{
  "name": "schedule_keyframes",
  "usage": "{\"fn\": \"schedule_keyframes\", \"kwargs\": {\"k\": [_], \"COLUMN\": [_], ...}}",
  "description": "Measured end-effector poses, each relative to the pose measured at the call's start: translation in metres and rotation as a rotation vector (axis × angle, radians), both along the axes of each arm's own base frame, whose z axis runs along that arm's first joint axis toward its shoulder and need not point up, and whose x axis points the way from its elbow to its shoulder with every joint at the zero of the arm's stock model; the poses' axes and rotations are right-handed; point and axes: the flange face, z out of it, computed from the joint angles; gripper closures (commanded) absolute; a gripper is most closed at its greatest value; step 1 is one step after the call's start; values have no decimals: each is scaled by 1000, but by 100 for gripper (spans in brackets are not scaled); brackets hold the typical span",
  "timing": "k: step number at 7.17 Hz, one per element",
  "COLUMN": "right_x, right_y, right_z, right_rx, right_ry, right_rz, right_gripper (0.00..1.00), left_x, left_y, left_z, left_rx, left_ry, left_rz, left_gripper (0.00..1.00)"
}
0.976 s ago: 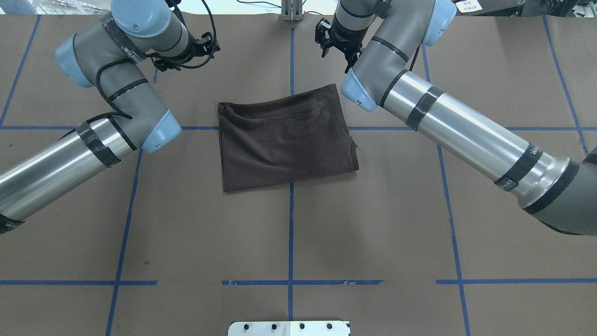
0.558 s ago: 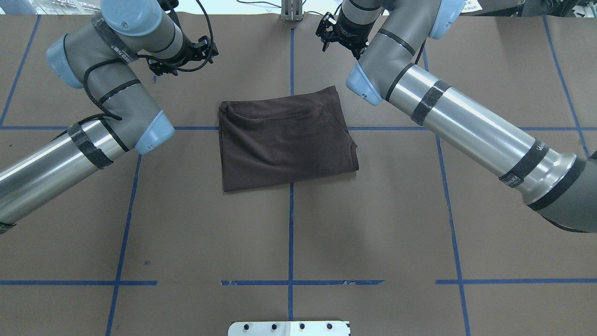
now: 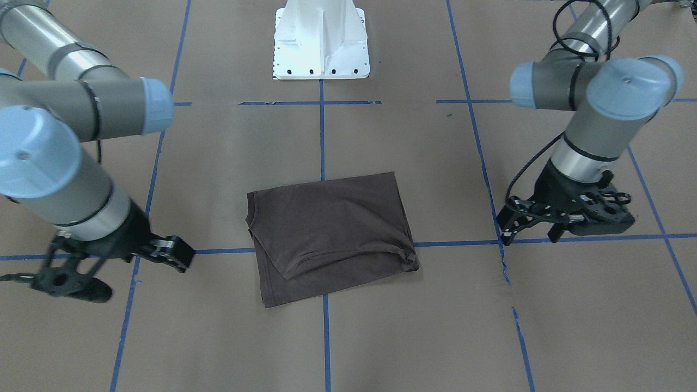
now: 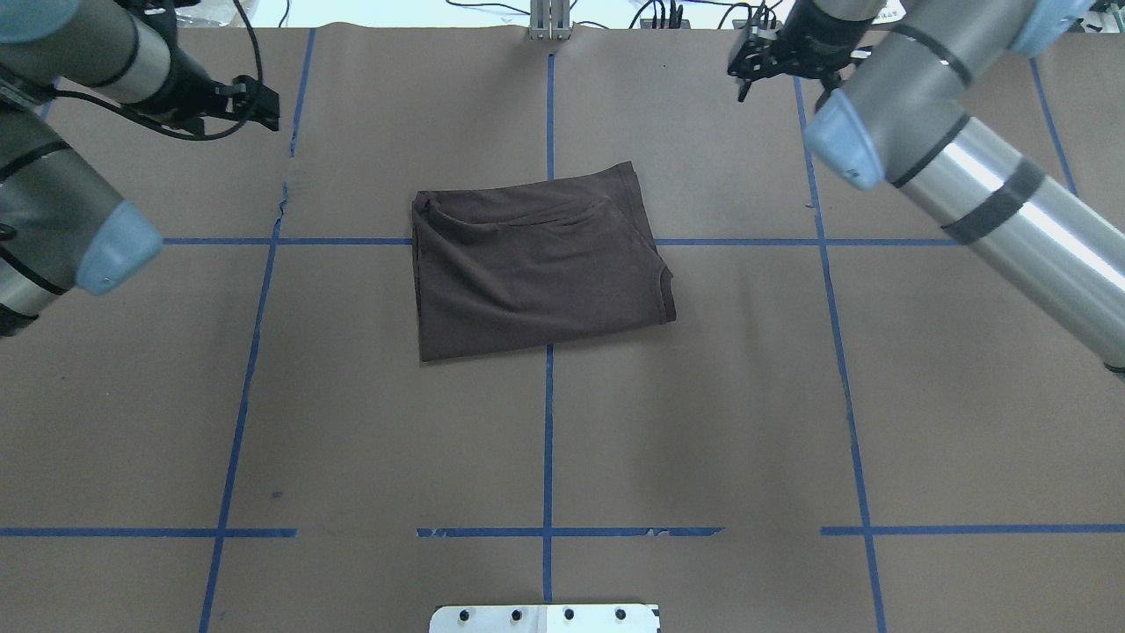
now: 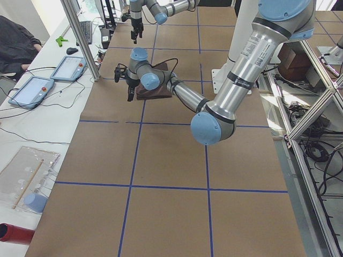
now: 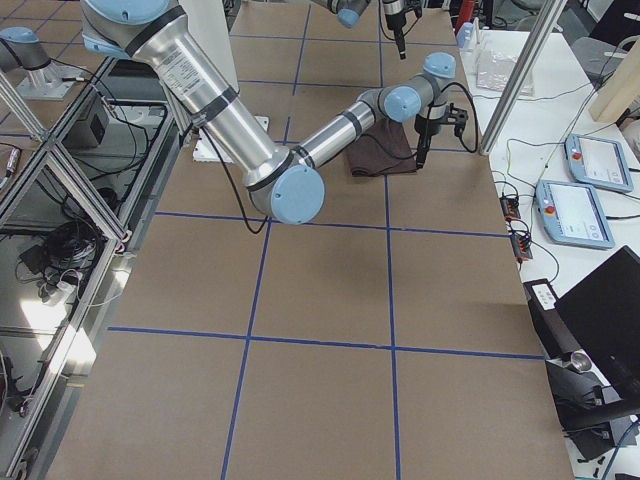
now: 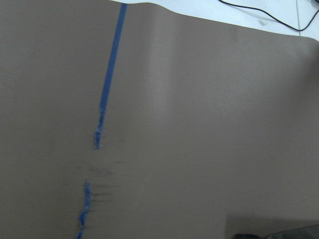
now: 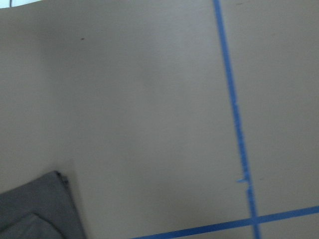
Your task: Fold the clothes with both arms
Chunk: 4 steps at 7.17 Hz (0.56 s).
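Note:
The dark brown T-shirt (image 4: pixel 536 264) lies folded into a rough rectangle at the middle of the brown table, also seen from across (image 3: pixel 332 234). Nothing holds it. My left gripper (image 4: pixel 257 101) hovers open and empty far to the shirt's back left; from across it shows at the right (image 3: pixel 561 226), fingers spread. My right gripper (image 4: pixel 760 61) is open and empty at the back right of the shirt, at the left from across (image 3: pixel 125 275). A corner of the shirt (image 8: pixel 35 209) shows in the right wrist view. The left wrist view shows mostly table paper and blue tape.
Blue tape lines (image 4: pixel 547 422) grid the paper-covered table, and one line is torn (image 4: pixel 283 189) near my left gripper. The white base plate (image 4: pixel 545 618) sits at the near edge. Teach pendants (image 5: pixel 32 88) and a metal post (image 5: pixel 80 37) stand beyond the far edge.
Both arms have swung outward from the shirt, the left gripper to the left and the right gripper to the right and back. The shirt has not moved.

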Motion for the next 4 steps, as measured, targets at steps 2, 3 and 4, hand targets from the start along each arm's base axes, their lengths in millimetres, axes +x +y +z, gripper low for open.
{"fn": "schedule_keyframes", "kwargs": {"k": [2, 3, 4], "right_x": [155, 221, 276], "right_y": [18, 43, 78], "right_z": [113, 173, 227], "right_rx": [102, 137, 161], "right_ry": [-5, -4, -4], "right_rz": [-106, -147, -175], "right_gripper": [0, 0, 0], "left_x": [-138, -203, -254], "left_y": [0, 10, 38], "left_z": [83, 123, 166], "left_rx": [159, 218, 246], "left_ry": [-171, -251, -279], "left_rz": [131, 203, 267], "left_gripper": [0, 0, 0]}}
